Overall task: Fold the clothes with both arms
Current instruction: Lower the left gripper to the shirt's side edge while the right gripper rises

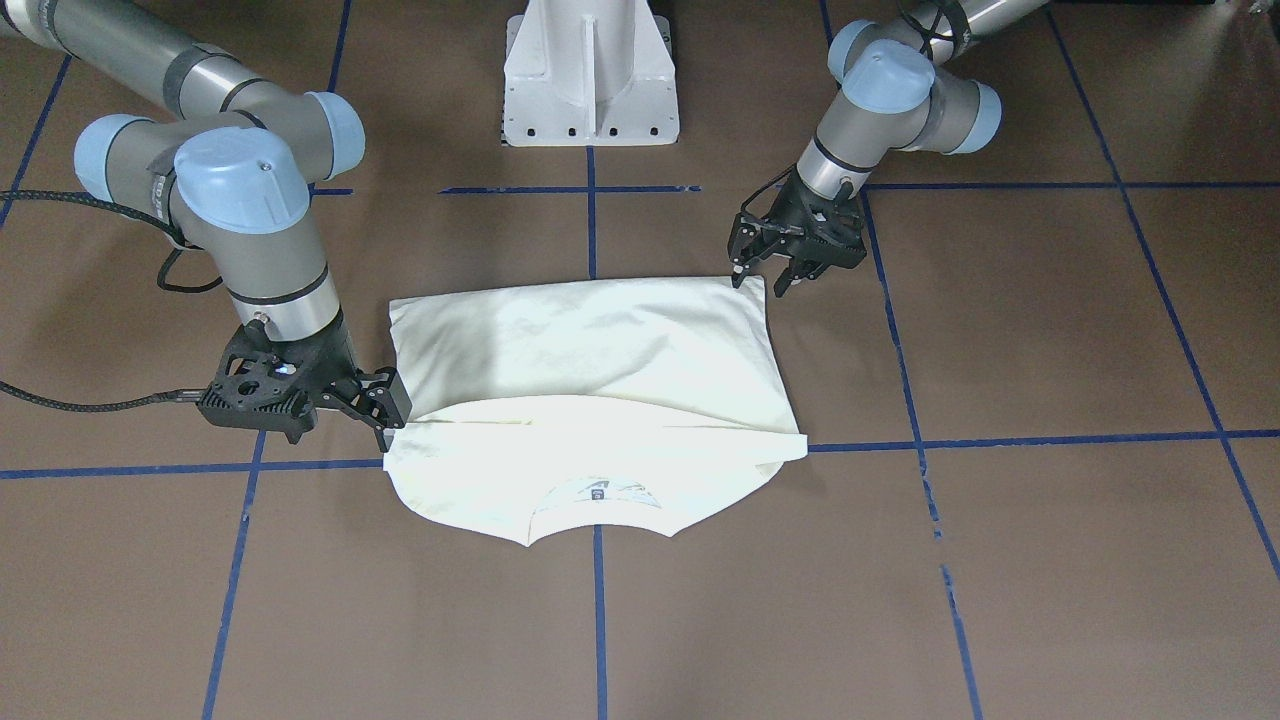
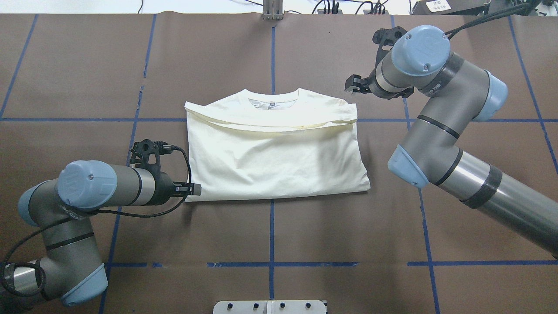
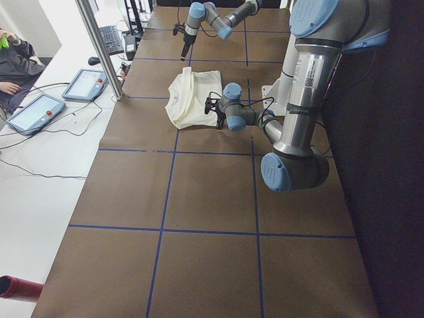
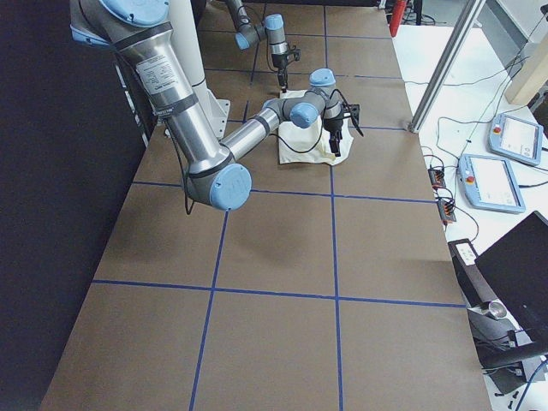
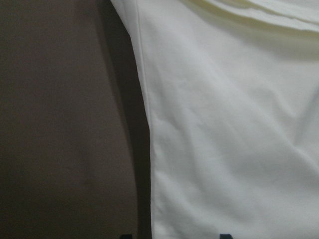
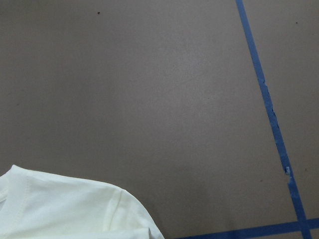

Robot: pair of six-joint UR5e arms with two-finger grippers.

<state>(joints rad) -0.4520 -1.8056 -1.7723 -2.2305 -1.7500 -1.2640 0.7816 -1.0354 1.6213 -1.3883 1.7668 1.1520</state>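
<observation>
The cream T-shirt (image 2: 274, 152) lies flat on the brown table, its lower half folded up over the chest. The collar with its label is at the far edge, and the print is hidden. It also shows in the front view (image 1: 600, 400). My left gripper (image 1: 764, 272) is open at the shirt's near-left corner (image 2: 194, 189). In the left wrist view the shirt's side edge (image 5: 149, 124) runs between the fingertips. My right gripper (image 1: 388, 415) is open, raised beside the far-right shoulder (image 2: 352, 85). The right wrist view shows only that shoulder (image 6: 65, 209) and bare table.
The white pedestal base (image 1: 590, 80) stands at the table's near edge, in front of the shirt. Blue tape lines (image 2: 271, 226) grid the brown table. Beyond the far edge are a metal post (image 3: 99, 46), teach pendants (image 3: 33, 109) and a seated person (image 3: 10, 59).
</observation>
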